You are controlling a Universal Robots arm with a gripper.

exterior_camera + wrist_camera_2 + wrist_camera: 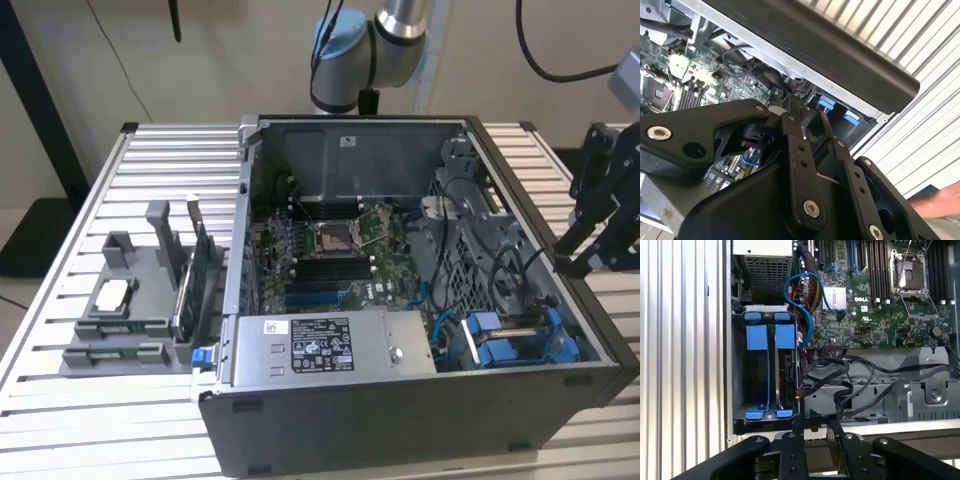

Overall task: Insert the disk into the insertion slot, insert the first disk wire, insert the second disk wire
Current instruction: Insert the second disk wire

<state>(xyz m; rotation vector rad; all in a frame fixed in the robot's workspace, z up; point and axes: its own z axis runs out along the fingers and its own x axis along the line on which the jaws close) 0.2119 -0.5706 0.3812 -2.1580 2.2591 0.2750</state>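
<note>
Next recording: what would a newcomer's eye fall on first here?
The open computer case dominates the slatted table, its green motherboard bare in the middle. The bright blue slot sits in the case's corner on the exterior view's right, and the black gripper hangs just outside that side. A grey parts holder stands on the exterior view's left.

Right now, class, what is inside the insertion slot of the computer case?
In the first wrist view, the insertion slot holds the disk, standing on edge by the blue rails. What lies on its shadowed floor cannot be made out.
</note>
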